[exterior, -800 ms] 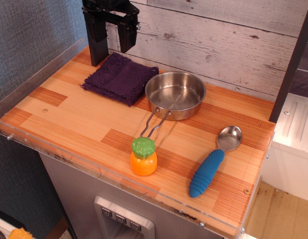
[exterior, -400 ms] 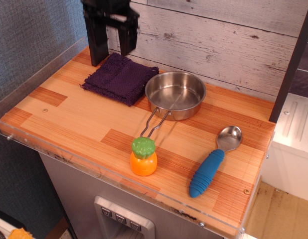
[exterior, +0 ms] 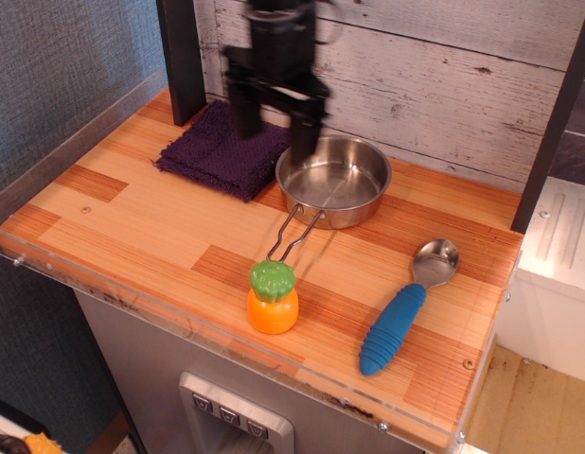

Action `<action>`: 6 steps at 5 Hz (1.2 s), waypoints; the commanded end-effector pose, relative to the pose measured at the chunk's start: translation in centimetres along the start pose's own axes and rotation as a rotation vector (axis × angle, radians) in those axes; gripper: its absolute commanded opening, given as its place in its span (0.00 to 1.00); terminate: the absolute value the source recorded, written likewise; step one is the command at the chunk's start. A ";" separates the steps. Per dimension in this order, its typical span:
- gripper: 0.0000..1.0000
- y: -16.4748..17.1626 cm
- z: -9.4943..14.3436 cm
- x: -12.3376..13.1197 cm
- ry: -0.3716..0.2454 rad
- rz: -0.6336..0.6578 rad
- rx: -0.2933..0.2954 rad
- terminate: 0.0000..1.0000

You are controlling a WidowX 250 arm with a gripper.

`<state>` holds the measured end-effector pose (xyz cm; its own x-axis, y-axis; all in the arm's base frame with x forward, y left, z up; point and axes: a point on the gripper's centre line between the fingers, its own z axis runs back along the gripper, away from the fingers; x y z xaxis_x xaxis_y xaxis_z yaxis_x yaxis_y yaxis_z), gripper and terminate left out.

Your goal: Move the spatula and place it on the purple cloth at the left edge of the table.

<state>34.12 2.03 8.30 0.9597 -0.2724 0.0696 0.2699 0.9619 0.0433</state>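
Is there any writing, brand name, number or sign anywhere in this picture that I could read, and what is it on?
None can be read.
The spatula, steel pan, purple cloth and orange toy show no lettering.
The buttons on the grey panel below the table may carry marks, but they are too small to read.
The gripper is motion-blurred; no label shows on it.

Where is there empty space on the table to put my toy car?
Bare wood lies left of the orange toy, in front of the purple cloth. It is crowded around the steel pan, where the gripper hovers, and by the spatula.
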 end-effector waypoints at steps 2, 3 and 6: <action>1.00 -9.6 0.5 -2.6 -0.054 -0.062 -0.091 0.00; 1.00 -11.7 -0.8 -3.1 -0.027 -0.107 -0.122 0.00; 1.00 -15.3 -5.7 -3.8 0.056 -0.190 -0.039 0.00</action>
<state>26.89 -11.42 0.51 0.8999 -0.4355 -0.0220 0.4359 0.8999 0.0137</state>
